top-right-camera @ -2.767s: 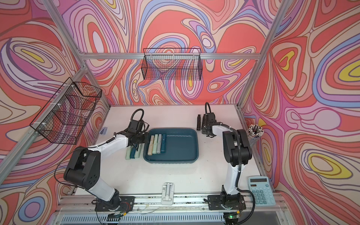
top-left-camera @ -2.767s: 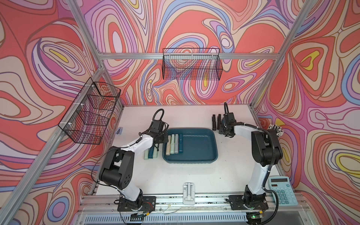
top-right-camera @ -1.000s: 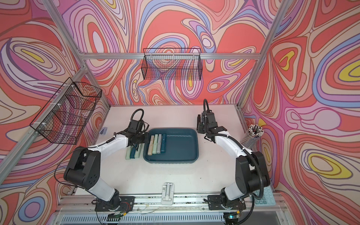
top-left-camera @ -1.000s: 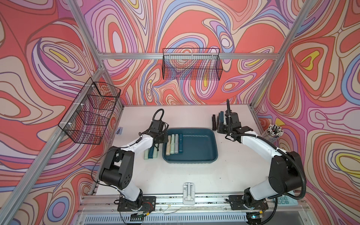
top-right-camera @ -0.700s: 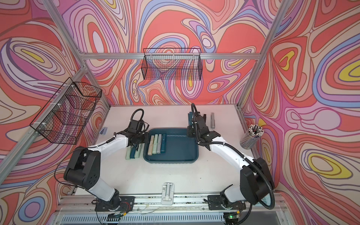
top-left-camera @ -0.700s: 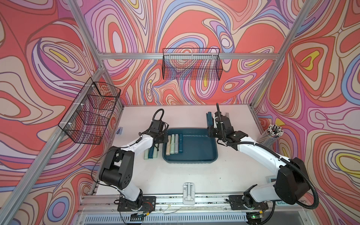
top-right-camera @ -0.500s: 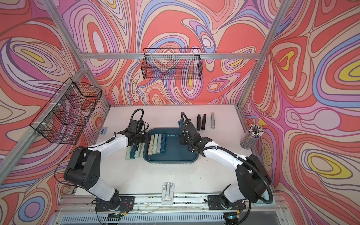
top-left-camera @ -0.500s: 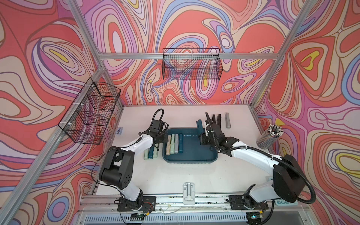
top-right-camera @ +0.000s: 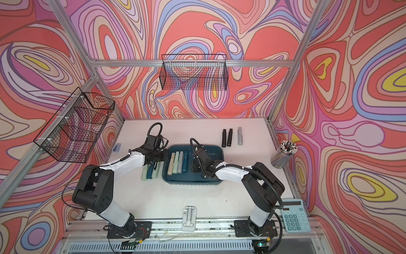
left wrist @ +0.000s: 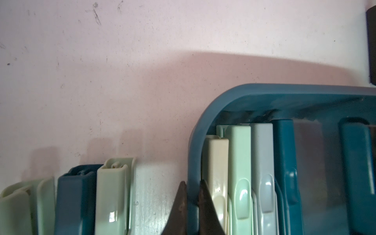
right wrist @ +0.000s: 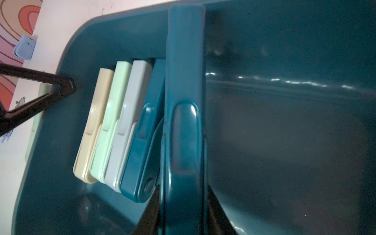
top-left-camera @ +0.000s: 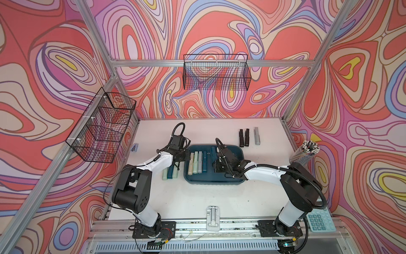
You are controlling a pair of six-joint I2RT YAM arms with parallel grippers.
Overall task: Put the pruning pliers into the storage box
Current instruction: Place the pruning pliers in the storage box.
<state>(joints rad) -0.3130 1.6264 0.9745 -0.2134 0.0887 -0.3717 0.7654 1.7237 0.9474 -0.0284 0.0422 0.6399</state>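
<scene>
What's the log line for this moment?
left gripper: shut on storage box rim; right gripper: shut on dark teal pliers over box; status: not yet released

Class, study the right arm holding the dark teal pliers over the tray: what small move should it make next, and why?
Probably lower and open. The right gripper grips the dark teal pruning pliers over the storage box, beside the row of four pliers; the left gripper pinches its rim, steadying it. Contact with the floor is unclear.

L claw (left wrist: 192,183) pinched tight, R claw (right wrist: 183,188) clamped part-open, both reaching inward, low.
</scene>
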